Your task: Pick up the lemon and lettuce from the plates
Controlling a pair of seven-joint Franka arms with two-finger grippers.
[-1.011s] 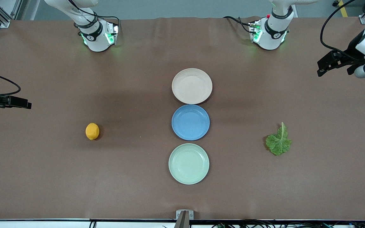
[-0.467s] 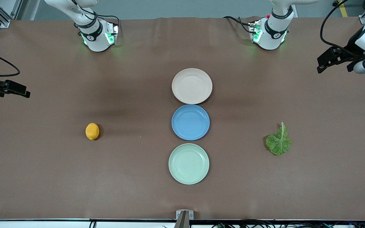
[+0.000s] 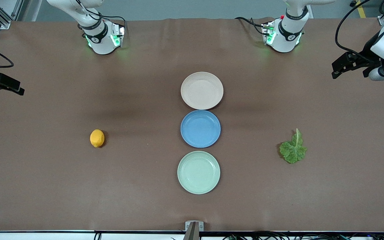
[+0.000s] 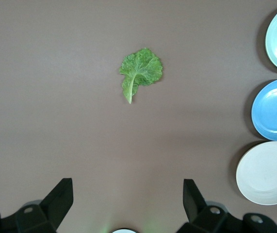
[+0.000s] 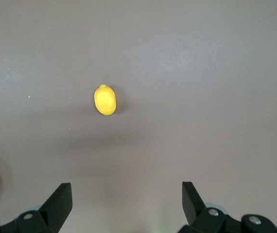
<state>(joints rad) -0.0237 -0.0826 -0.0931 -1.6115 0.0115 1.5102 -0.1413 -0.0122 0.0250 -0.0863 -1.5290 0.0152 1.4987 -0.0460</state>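
Observation:
The lemon lies on the bare table toward the right arm's end; it also shows in the right wrist view. The lettuce lies on the bare table toward the left arm's end, also in the left wrist view. The beige-pink plate and the mint green plate are both empty. My right gripper is open and empty, high over the table's edge at the right arm's end. My left gripper is open and empty over the left arm's end.
A blue plate, also empty, sits between the two other plates in a row down the table's middle. The arms' bases stand along the edge farthest from the front camera. Brown cloth covers the table.
My right gripper has drawn back toward the bases' side of the table and outward. My left gripper has barely moved. The lemon, lettuce and plates have not moved.

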